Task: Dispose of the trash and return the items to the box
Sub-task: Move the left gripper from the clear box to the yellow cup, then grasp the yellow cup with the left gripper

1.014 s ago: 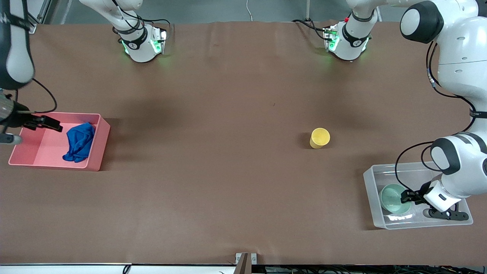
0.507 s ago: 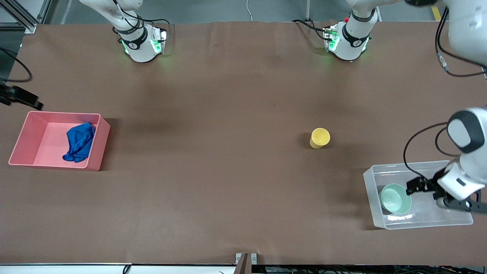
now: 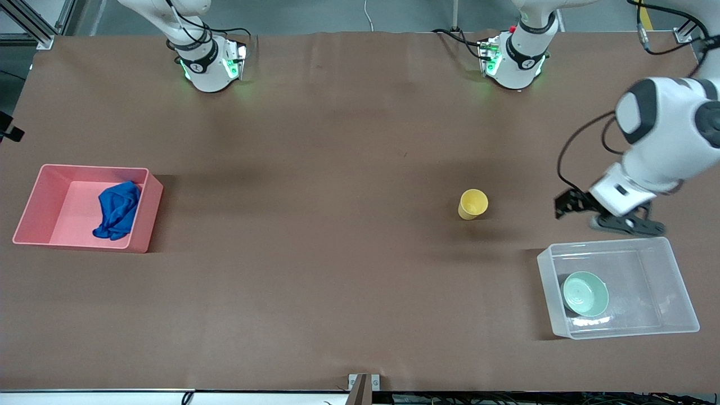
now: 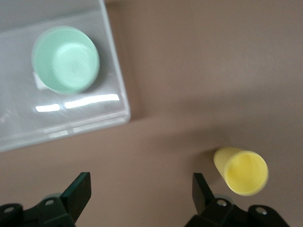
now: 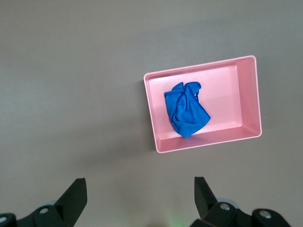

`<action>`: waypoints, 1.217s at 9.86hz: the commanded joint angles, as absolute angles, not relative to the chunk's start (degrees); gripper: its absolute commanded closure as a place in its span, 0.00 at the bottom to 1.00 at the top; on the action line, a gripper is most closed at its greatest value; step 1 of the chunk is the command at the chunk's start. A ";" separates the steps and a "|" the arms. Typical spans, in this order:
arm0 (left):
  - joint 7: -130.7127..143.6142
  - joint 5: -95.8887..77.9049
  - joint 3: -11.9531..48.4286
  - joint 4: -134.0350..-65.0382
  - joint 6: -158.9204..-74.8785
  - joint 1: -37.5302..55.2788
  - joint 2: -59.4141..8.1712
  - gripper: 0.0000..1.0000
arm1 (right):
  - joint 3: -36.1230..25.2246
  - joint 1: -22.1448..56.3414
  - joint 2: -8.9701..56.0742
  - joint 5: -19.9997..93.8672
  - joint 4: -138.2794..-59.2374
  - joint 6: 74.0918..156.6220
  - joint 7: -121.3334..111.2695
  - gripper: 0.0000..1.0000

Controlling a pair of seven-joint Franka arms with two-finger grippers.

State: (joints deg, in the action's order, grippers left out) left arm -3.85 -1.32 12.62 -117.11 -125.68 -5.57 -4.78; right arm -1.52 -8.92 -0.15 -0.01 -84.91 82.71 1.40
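The royal-blue rag (image 3: 118, 209) lies crumpled in the pink bin (image 3: 34, 191) at the right arm's end of the table. The mint-green bowl (image 3: 585, 293) sits in the clear tub (image 3: 675, 281) at the left arm's end. The yellow cup (image 3: 472, 203) stands on the bare table, mouth up. My left gripper (image 3: 564, 205) is open and empty, over the table between cup and tub. Its wrist view shows the bowl (image 4: 65, 59), the tub (image 4: 120, 101), the cup (image 4: 241, 171) and the gripper (image 4: 142, 189). My right gripper (image 5: 140, 196) is open and empty, high above the bin (image 5: 248, 94) and rag (image 5: 186, 109).
The two arm bases (image 3: 208, 62) (image 3: 514, 59) stand along the table edge farthest from the front camera. A small metal bracket (image 3: 364, 382) sits at the nearest table edge. Brown tabletop spreads between the pink bin and the cup.
My left gripper has risen out of the clear tub, leaving the bowl in it, and moved toward the cup. My right gripper has pulled up and away from the pink bin.
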 commanded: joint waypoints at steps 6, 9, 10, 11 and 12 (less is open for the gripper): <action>3.16 -0.53 21.09 -128.75 -138.56 -4.22 -12.46 0.07 | -1.23 -7.91 -1.76 0.44 -87.36 83.06 -1.85 0.00; 3.16 -0.53 21.09 -128.76 -143.77 -3.08 -17.21 0.07 | -1.23 -7.91 -1.67 0.44 -87.36 83.06 -1.85 0.00; 3.16 -0.44 21.09 -128.76 -145.18 -2.82 -18.36 0.11 | -1.23 -8.00 -1.76 0.44 -87.36 83.06 -1.85 0.00; 3.51 -0.44 21.01 -128.76 -146.33 -2.46 -19.15 0.40 | -1.23 -8.00 -1.67 0.53 -87.45 83.06 -1.85 0.00; 3.95 -0.44 21.01 -128.67 -146.69 -2.46 -19.60 0.73 | -1.32 -8.00 -1.76 0.53 -87.45 82.97 -1.85 0.00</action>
